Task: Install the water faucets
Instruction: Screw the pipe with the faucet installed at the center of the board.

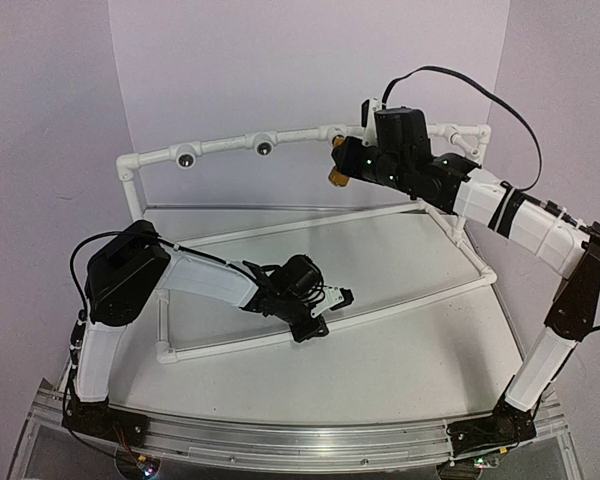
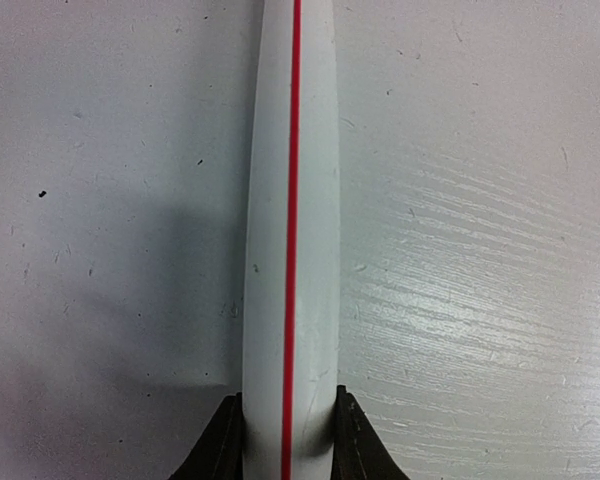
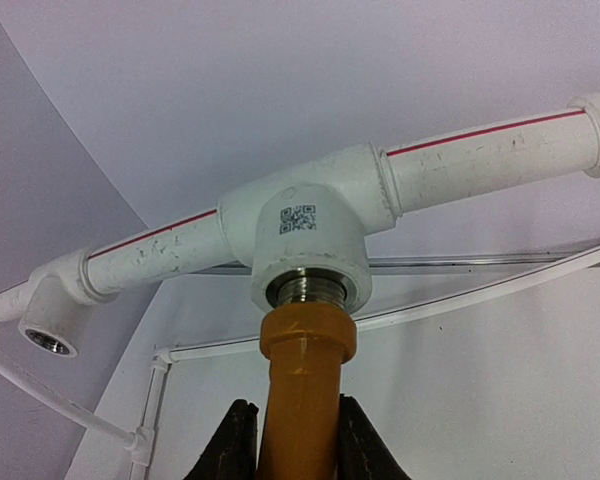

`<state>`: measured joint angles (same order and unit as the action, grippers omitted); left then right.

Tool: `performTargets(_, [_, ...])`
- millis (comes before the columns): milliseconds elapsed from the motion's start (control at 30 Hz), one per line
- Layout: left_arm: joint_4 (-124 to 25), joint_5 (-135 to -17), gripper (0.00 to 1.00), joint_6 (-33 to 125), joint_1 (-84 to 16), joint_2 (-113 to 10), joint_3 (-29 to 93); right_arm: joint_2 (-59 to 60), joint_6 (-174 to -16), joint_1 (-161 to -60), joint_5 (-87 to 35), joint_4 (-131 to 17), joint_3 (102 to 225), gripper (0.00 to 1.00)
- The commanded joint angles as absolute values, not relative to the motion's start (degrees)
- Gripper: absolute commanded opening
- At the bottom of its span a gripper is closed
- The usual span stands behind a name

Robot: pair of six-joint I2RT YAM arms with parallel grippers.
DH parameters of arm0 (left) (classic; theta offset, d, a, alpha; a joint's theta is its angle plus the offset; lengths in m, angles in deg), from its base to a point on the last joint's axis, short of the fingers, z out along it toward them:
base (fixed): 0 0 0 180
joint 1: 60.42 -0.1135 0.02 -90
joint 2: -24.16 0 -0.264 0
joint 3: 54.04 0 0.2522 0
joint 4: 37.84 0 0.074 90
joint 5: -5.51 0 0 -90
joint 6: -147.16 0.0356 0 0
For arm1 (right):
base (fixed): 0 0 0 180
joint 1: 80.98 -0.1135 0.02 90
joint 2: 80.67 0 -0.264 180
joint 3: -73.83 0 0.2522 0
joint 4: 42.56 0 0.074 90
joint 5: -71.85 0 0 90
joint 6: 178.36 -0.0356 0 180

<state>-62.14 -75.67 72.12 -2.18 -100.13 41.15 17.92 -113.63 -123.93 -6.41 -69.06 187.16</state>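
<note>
The yellow-orange water faucet [image 3: 305,380] stands with its silvery threaded end in the socket of a white tee [image 3: 310,230] on the pipe frame's top rail. A few threads show below the socket rim. My right gripper [image 3: 298,440] is shut on the faucet's body; from above it [image 1: 355,165] sits at the rail's right part with the faucet [image 1: 337,177] poking out. My left gripper [image 2: 288,440] is shut on a white pipe with a red stripe [image 2: 290,200], the frame's low front bar [image 1: 230,342]; in the top view this gripper [image 1: 318,318] sits mid-table.
Two more dark sockets [image 1: 185,158] [image 1: 264,149] face out along the top rail to the left; one of them [image 3: 52,340] shows in the right wrist view. The white pipe frame [image 1: 130,185] rises at the back and lies flat on the white table [image 1: 400,360].
</note>
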Motion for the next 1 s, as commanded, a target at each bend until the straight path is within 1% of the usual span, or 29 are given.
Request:
performTargets(0, [-67.2, -73.0, 0.0, 71.8, 1.4, -106.5, 40.4, 15.4, -119.4, -119.4, -4.6, -53.6, 186.9, 0.0])
performTargets(300, [-67.5, -72.9, 0.0, 72.1, 1.4, -106.9, 40.7, 14.4, -127.0, -116.2, -7.6, -49.2, 182.8, 0.0])
performTargets(567, [-67.8, -72.9, 0.0, 72.1, 1.5, -106.8, 40.7, 13.9, -133.8, -114.9, -7.8, -44.5, 178.7, 0.0])
performTargets(967, [-68.1, -72.6, 0.0, 72.2, 2.0, -106.7, 40.8, 14.5, -143.6, -114.6, -6.1, -32.1, 170.7, 0.0])
